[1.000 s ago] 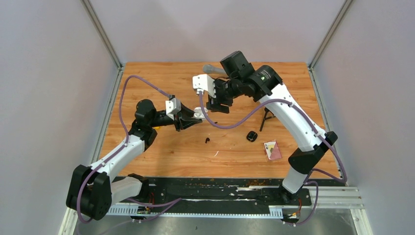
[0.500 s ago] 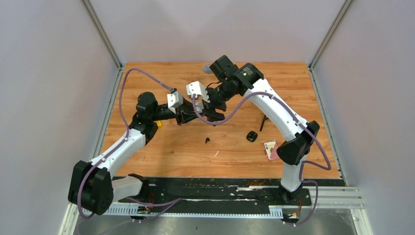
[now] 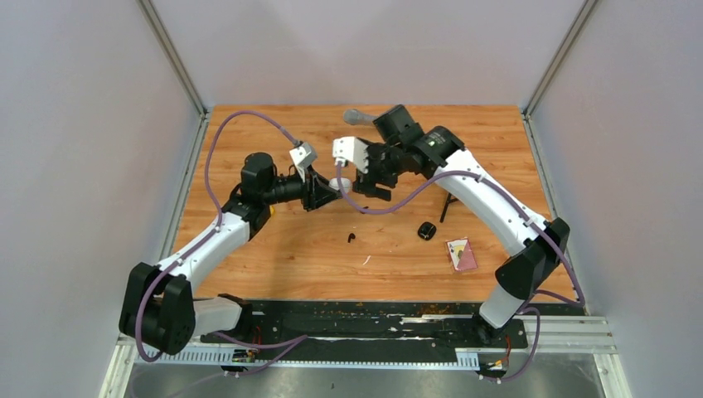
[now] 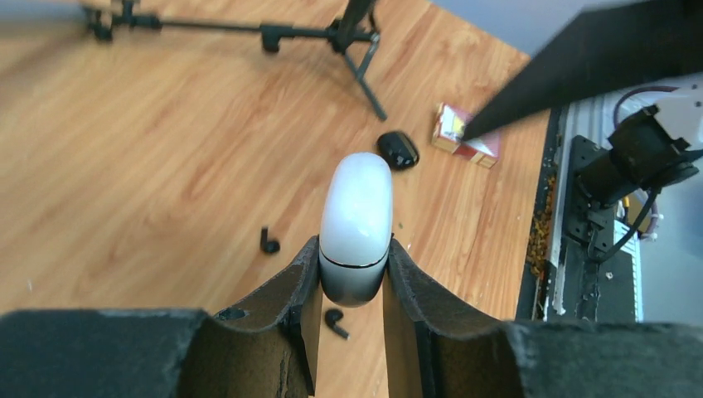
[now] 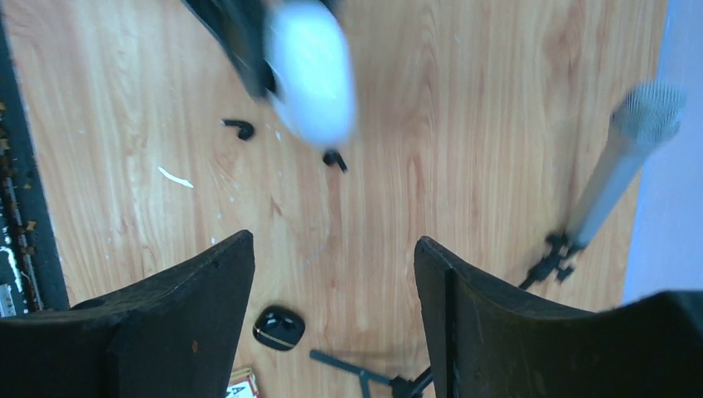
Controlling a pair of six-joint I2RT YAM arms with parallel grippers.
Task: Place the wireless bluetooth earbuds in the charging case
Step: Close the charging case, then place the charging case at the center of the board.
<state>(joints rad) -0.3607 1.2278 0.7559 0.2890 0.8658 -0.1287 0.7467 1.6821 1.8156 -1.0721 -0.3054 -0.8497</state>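
My left gripper [image 4: 352, 242] is shut on a white charging case [image 4: 356, 207], held above the table with its lid closed. In the top view the case [image 3: 338, 183] sits between my left gripper [image 3: 322, 191] and my right gripper [image 3: 373, 184], which faces it a short way off. My right gripper [image 5: 333, 240] is open and holds nothing; the case [image 5: 311, 70] shows blurred ahead of it. Two black earbuds [image 4: 269, 242] [image 4: 334, 322] lie loose on the wood below; in the right wrist view these earbuds [image 5: 240, 128] [image 5: 334, 159] lie under the case.
A closed black charging case [image 3: 426, 230] lies right of centre, a small card box [image 3: 462, 254] just beyond it. A black tripod stand [image 3: 450, 201] and a grey microphone [image 3: 358, 117] lie further back. A thin white sliver [image 3: 366, 260] rests near the front.
My left gripper has carried the white case toward the back. My right gripper's jaws have widened; it swung in close to the case, then drew back a little.
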